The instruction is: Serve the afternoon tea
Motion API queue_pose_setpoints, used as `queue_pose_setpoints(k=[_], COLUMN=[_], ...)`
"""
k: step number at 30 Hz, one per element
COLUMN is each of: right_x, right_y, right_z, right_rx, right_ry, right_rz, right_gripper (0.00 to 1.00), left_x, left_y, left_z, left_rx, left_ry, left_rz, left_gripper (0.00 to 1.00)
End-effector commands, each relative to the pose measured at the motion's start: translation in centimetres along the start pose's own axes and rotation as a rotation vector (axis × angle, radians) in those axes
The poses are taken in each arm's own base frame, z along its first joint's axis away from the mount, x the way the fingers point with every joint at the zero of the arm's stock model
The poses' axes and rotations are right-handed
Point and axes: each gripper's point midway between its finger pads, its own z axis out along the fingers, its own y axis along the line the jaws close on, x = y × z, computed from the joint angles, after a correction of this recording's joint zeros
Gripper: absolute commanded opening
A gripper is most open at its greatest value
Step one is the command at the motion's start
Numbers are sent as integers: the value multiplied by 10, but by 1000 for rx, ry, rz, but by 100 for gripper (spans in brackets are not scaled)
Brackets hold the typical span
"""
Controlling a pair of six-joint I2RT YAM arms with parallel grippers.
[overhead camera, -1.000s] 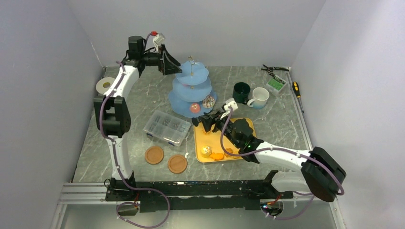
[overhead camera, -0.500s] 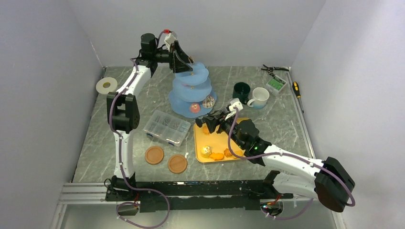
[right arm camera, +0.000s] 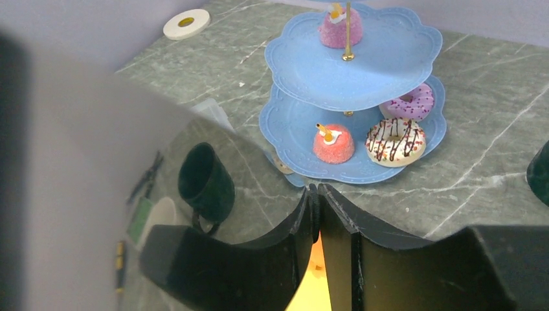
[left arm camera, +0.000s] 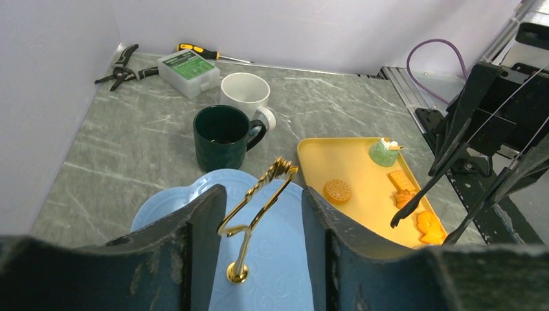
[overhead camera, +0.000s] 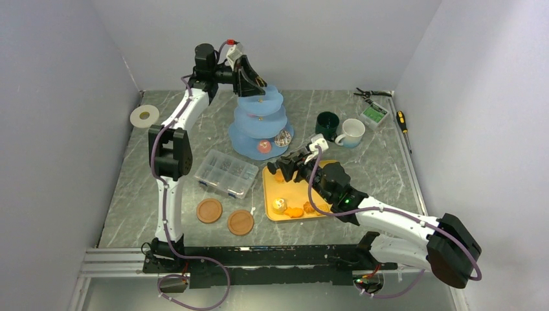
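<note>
The light-blue three-tier stand (overhead camera: 260, 123) holds a pink cake (right arm camera: 340, 29), a red cake (right arm camera: 333, 142) and two doughnuts (right arm camera: 395, 141). My left gripper (overhead camera: 254, 87) is open over its top tier, with the gold loop (left arm camera: 259, 194) between the fingers and untouched. My right gripper (overhead camera: 289, 167) is partly open around the black tongs (left arm camera: 453, 175) and holds them over the yellow tray (overhead camera: 330, 170). The tray carries biscuits (left arm camera: 337, 190) and a green cake (left arm camera: 384, 153). The dark-green mug (overhead camera: 327, 124) and the white mug (overhead camera: 351, 131) stand right of the stand.
A clear compartment box (overhead camera: 226, 172) lies left of the tray. Two brown coasters (overhead camera: 209, 210) sit near the front. A tape roll (overhead camera: 143, 116) is at far left. Pliers (overhead camera: 370, 94), a green box (overhead camera: 374, 114) and a screwdriver (overhead camera: 403, 121) are at back right.
My left gripper has moved right, from beside the stand's top to over it, and now straddles the gold loop. My right arm shifted slightly right with the tongs.
</note>
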Motion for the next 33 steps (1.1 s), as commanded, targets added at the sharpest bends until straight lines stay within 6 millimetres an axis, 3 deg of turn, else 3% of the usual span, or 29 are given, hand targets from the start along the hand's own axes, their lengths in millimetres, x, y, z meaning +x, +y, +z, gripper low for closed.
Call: queue_pose_setpoints(k=[1,6,10,11,24,33], right_x=[-15,-14,-14,-13,-11,-2], right_y=[3,3,2,2,-2,-14], right_z=[0,1,1,1,-4,-15], right_rx=[-9,-4,-2,-4,6,48], right_ry=[-48,-42,-42,-41,-32,-2], right_rz=[14,17,21,21,-18,-60], right_gripper=[58,56,54,54,51,52], left_x=[-19,-24,-27,-29,-39,-51], left_y=[-10,-8,-4,-5,-5,11], left_z=[8,9,10,10,13,20], left_rx=[52,32,4,-2,-45,-138], left_ry=[-2,-9,-15,-17,-34,-77], left_rz=[98,115,120,127,250,421], left_gripper=[49,40,9,5,3,3])
